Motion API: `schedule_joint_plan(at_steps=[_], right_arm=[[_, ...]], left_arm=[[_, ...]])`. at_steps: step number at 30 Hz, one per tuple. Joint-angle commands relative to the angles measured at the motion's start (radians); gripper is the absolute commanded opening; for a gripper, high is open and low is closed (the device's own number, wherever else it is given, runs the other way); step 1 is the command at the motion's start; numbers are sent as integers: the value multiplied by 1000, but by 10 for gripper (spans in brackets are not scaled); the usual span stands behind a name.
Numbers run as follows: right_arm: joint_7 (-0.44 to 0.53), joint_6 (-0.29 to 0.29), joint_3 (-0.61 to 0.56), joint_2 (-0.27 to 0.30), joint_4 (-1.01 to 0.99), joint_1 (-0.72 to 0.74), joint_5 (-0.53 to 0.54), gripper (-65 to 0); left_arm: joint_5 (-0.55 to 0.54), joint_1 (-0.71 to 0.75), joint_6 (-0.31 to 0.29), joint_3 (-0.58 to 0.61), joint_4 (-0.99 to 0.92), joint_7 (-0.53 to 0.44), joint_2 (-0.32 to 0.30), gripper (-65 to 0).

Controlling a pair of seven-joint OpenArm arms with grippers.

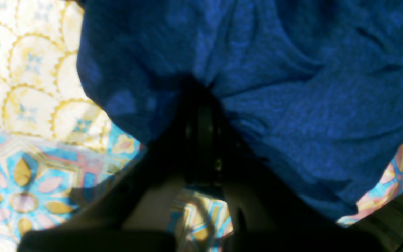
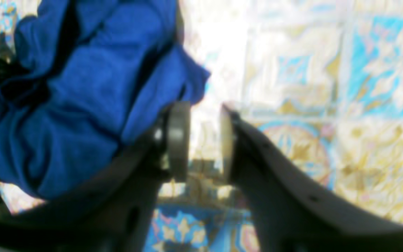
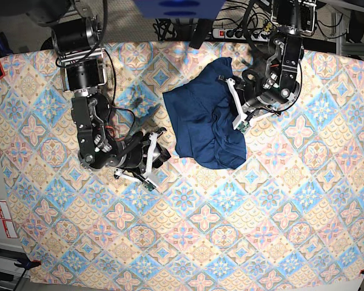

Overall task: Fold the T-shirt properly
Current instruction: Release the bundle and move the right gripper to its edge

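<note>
- Looking from the right wrist view, the right pincer (image 2: 205, 140) stands with its two jaws apart, and between them only the patterned cloth (image 2: 327, 87) shows; nothing is held there.
- One round pad (image 2: 178, 140) of this pincer is just beside the edge of the T-shirt (image 2: 82, 105), but whether it touches the fabric I cannot tell, because the picture is blurred.
- From the left wrist view, the left pincer (image 1: 201, 105) is dark and in shadow; its jaws are together, and the blue fabric gathers in folds right at their tips, so it is clamped on the T-shirt (image 1: 275, 87).
- The fabric there hangs in a loose bunch over the pincer and covers most of this view; the patterned cloth (image 1: 30, 87) shows on the side and below.
- In the base view, the counter (image 3: 261, 230) is covered by the cloth with blue, pink and yellow tiles.
- The T-shirt (image 3: 200, 121) lies crumpled in the upper middle of the counter, not flat, with wrinkles and one part turned over.
- The left pincer (image 3: 235, 103) is at the shirt's edge on this view's right side, on the fabric.
- The right pincer (image 3: 153, 159) is on this view's left, near the lower corner of the shirt, low over the cloth.
- At the bottom left of this view, a black strip (image 3: 233, 30) with cables is visible.
</note>
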Motion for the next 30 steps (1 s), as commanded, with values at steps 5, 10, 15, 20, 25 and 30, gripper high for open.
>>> schedule_joint_plan(at_steps=[5,10,15,20,25,30], right_arm=[[15,3,1,-30,15,32,14,-453],[15,3,-2,-71,3,38,10,-452],[29,3,-3,-94,-118,94,10,-452],[121,3,-3,-100,-233,117,10,-452],[158,3,-3,-109,-305,117,10,-452],[197,3,-3,-123,-334,118,10,-452]], left_arm=[[-8,7,-3,-42,98,1,-4,-650],[-7,22,-3,-44,136,1,-5,-650],[-16,39,-3,-134,141,1,4,-650],[-16,42,-3,-214,153,1,55,-650],[-16,57,-3,-219,187,1,62,-650],[-16,63,-3,-219,216,1,64,-650]])
